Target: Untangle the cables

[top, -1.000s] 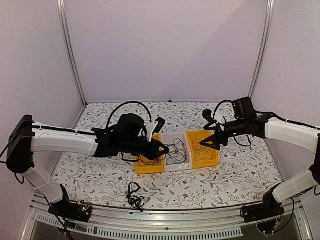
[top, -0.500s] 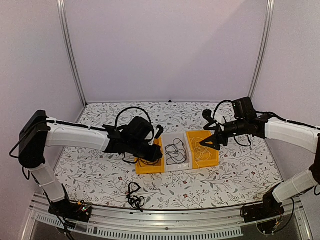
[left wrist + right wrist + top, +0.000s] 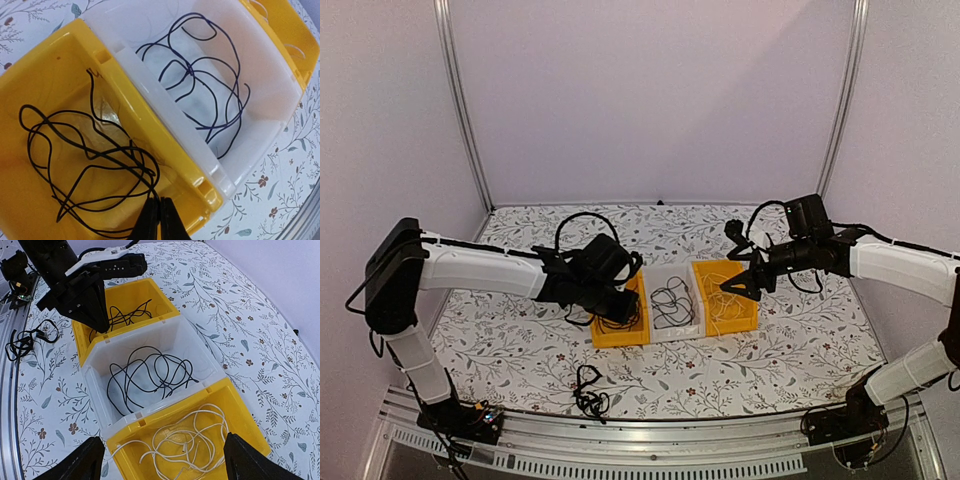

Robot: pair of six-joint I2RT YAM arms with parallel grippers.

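A black cable (image 3: 150, 172) lies in loose loops in the left yellow bin (image 3: 200, 187). One strand runs up into the tips of my left gripper (image 3: 155, 205), which is shut on it just above the bin's near corner. In the top view, the left gripper (image 3: 628, 312) sits low over that bin. A second dark cable (image 3: 150, 372) is coiled in the white middle bin (image 3: 165, 407). A cream-white cable (image 3: 183, 440) lies in the right yellow bin (image 3: 250, 427). My right gripper (image 3: 162, 440) hangs open above it, holding nothing.
A small black tangle of cable (image 3: 588, 390) lies on the flowered table near the front edge, left of centre. The three bins stand side by side, touching. The metal rail (image 3: 650, 440) runs along the table's near edge.
My left arm has swung left and down, carrying its gripper from the white bin's edge to the left yellow bin. The right arm has stayed still.
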